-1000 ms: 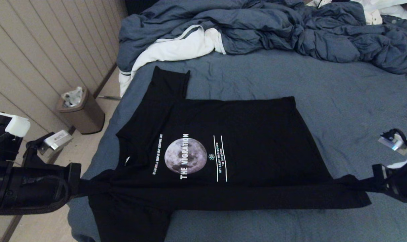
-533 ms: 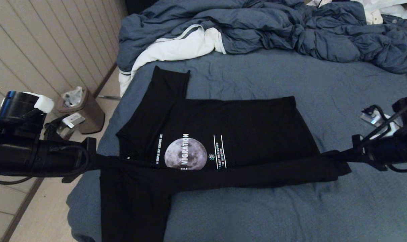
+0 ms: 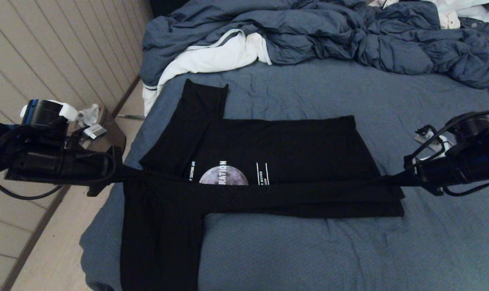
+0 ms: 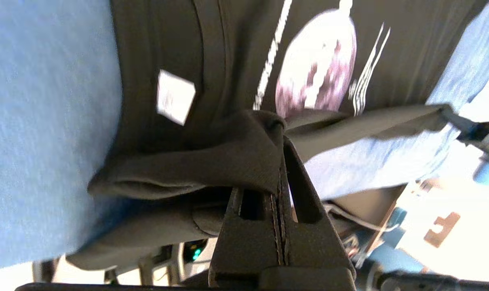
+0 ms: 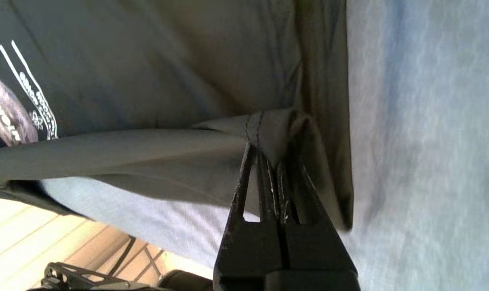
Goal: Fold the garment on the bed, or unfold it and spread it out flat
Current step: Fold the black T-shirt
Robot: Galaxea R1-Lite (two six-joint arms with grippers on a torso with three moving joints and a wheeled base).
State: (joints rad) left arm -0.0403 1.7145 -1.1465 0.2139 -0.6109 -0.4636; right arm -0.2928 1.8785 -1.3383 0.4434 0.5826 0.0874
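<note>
- Head view: the garment (image 3: pixel 268 149) lies across the near half of the bed (image 3: pixel 329 250), print side up, its long axis running from left to right. The left gripper (image 3: pixel 121 176) and the right gripper (image 3: pixel 394 180) stand at opposite ends of one taut fold edge (image 3: pixel 277 190), which crosses the moon print. A sleeve (image 3: pixel 159 238) hangs toward the bed's near edge and the other sleeve (image 3: pixel 204 99) points toward the duvet (image 3: pixel 309 32).
- Left wrist view: the left gripper (image 4: pixel 281 139) is pinched tight on a bunched shoulder corner of the garment (image 4: pixel 212 161); the fold stretches away toward the other arm.
- Right wrist view: the right gripper (image 5: pixel 275 161) is clamped on the hem corner of the garment (image 5: pixel 147 81). The flat body lies beyond the held edge, so the fold likely has to travel on across it, both ends kept level.
</note>
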